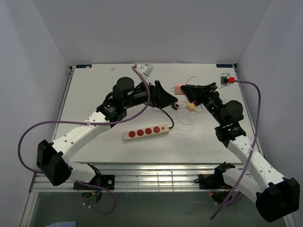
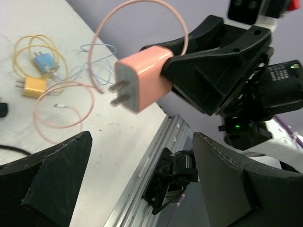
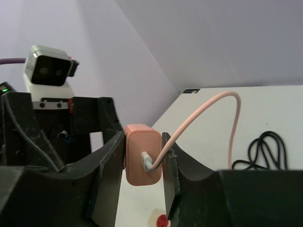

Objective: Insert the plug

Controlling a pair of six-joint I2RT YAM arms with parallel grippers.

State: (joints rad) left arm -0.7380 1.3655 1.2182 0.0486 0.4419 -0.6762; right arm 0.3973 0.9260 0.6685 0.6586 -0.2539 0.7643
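Note:
My right gripper [image 3: 142, 140] is shut on a pink charger plug [image 3: 142, 156], held by its sides above the table with its pink cable [image 3: 222, 101] trailing off. In the left wrist view the plug [image 2: 142, 78] points its two metal prongs toward my left gripper [image 2: 142, 137], which is open and empty just in front of it. In the top view the plug [image 1: 178, 88] hangs at the back centre between the left gripper [image 1: 166, 94] and right gripper [image 1: 184, 89]. The white power strip [image 1: 146, 132] with red sockets lies on the table nearer the front.
A yellow plug [image 2: 34, 86] and a blue plug [image 2: 45, 61] with thin looped cables lie on the table below the grippers. The yellow one also shows in the top view [image 1: 191, 107]. The strip's black cable [image 1: 166, 115] curls behind it. The table's front rail [image 2: 151, 156] is near.

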